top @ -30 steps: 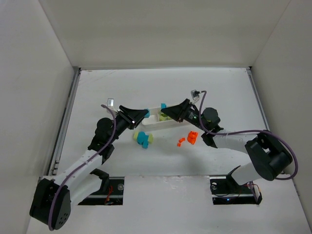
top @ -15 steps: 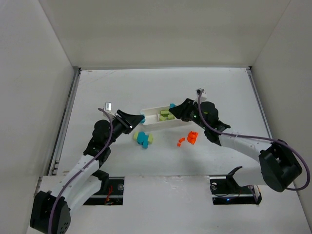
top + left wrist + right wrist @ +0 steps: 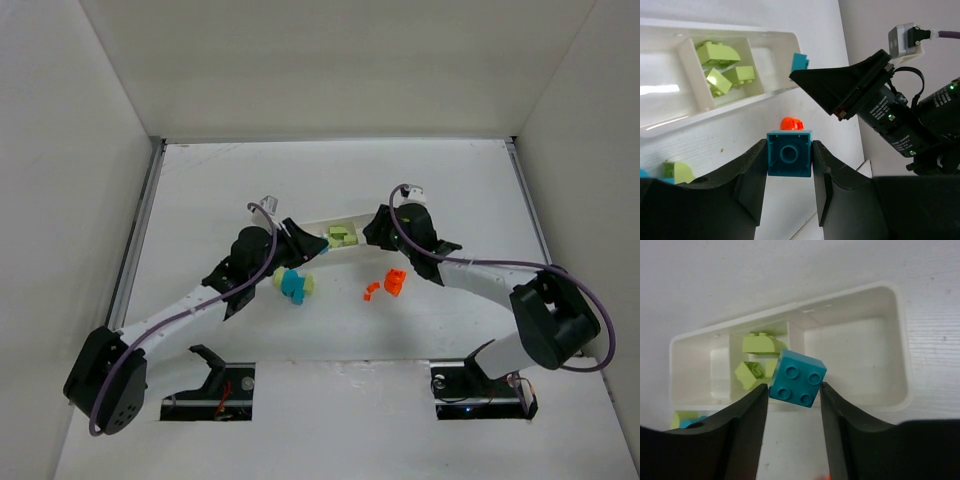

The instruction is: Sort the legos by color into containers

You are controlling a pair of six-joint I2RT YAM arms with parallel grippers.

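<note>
Two robot arms meet over one white tray (image 3: pixel 905 365) on a white tabletop (image 3: pixel 450 190), each carrying a brick of the same colour. The left pincer (image 3: pixel 788 147) is clamped on a cyan brick (image 3: pixel 789 154), held square with its underside toward the wrist camera. In that view it is tabletop, not a compartment, that lies behind the brick, just beside the tray's long wall.

The right pincer (image 3: pixel 793 390) grips a second cyan brick (image 3: pixel 798 377) studs-up and tilted. Its own camera shows the brick over the thin divider between the middle compartment and the wide end compartment on the right arm's side.

The middle compartment holds the yellow-green bricks (image 3: pixel 759 344) – several, lying at odd angles.

Unsorted pieces remain on the tabletop in front of the tray. A small cluster of cyan and yellow-green bricks (image 3: pixel 293 284) sits near the left arm, and two orange bricks (image 3: pixel 395 282) lie well apart from it, nearer the right arm.

The crowding is plain from above – the left arm's black wrist covers the tray's left end, and the right arm's wrist hides its right end. Seen from the left wrist, the right pincer's dark body fills the space past the tray, with a purple cable (image 3: pixel 940 34) at its back. White enclosure walls (image 3: pixel 300 60) ring the scene.
</note>
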